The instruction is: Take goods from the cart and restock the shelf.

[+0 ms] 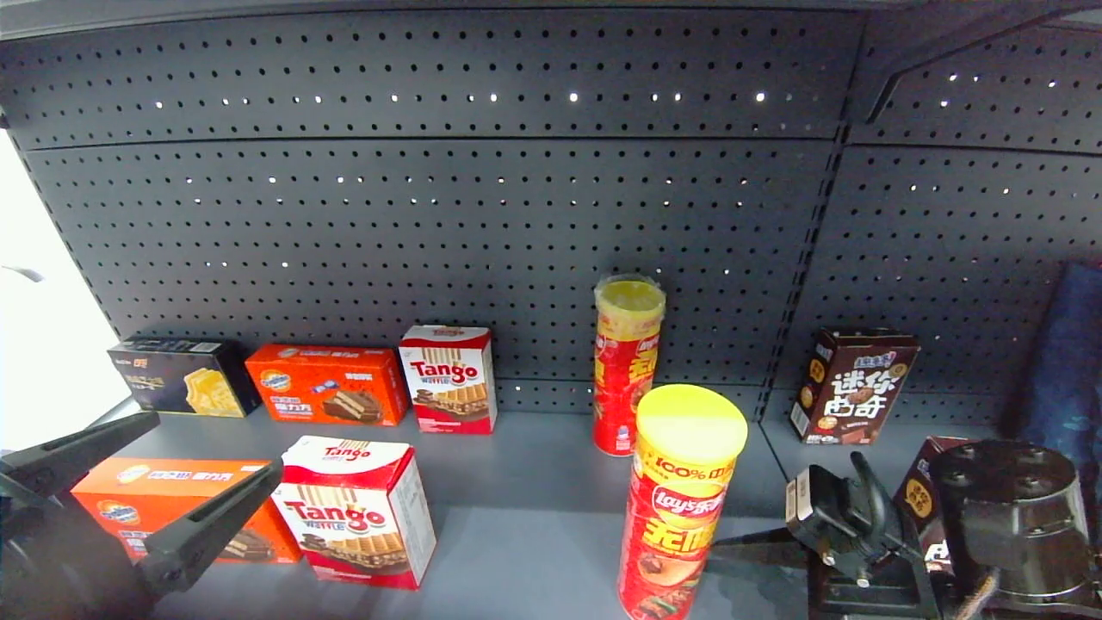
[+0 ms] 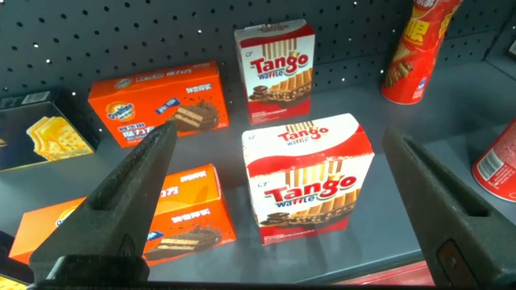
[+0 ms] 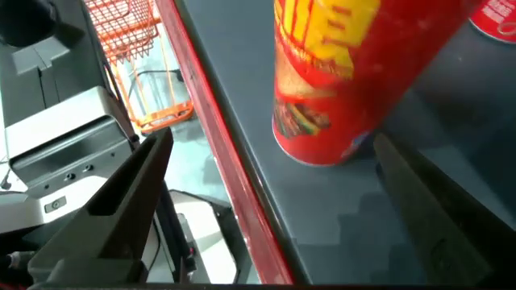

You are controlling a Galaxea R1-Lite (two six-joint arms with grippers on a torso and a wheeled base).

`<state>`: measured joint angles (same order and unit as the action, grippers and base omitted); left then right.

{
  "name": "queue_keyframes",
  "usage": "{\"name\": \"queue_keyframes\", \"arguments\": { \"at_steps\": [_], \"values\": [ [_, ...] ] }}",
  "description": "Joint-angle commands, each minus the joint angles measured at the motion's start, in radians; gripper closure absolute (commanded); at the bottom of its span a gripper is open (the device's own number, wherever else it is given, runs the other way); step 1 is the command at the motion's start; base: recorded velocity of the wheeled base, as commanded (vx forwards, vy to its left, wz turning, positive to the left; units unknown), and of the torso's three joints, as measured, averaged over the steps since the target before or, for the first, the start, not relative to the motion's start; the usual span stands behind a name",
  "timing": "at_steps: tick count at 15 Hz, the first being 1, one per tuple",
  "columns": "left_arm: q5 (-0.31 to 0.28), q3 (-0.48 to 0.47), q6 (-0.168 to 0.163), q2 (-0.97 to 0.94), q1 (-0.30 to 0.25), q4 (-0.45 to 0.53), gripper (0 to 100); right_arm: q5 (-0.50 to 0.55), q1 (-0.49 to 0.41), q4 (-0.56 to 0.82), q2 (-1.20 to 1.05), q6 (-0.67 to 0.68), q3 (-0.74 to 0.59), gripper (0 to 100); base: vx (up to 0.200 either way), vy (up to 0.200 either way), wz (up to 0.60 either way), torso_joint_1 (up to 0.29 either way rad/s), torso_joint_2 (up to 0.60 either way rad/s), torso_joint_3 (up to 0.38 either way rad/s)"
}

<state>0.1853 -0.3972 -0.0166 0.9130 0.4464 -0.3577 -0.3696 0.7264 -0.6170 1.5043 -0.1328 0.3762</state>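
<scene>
Nearest, my left pincer (image 1: 215,441) gapes empty near the front wafer box (image 1: 357,517); the front chip can (image 1: 684,508) stands at the shelf (image 1: 534,482) edge. Left wrist: that box sits ahead of my spread jaws. Right wrist: my right pincer (image 3: 272,138) is wide, empty, the can just beyond; a nudge could tip it off.

head view down onto shelf (image 1: 534,482), wrists close over it

Grey shelf (image 1: 534,465): two wafer boxes (image 1: 357,508), two orange boxes (image 1: 327,383), black box (image 1: 181,375), two chip cans (image 1: 680,508), brown box (image 1: 848,387).
</scene>
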Motion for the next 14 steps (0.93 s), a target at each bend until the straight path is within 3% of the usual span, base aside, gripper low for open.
{"name": "queue_keyframes", "arguments": {
  "at_steps": [1,14],
  "values": [
    [0.0,0.0,0.0,0.0,0.0,-0.001,0,0.0,0.007,-0.001,0.037,-0.001,0.021,0,0.0,0.0,0.0,0.0,0.0,0.0],
    [-0.014,0.001,0.001,0.0,0.0,-0.003,0,0.003,0.03,-0.012,0.051,-0.001,0.024,0,0.0,0.0,0.0,0.0,0.0,0.0]
  ]
}}
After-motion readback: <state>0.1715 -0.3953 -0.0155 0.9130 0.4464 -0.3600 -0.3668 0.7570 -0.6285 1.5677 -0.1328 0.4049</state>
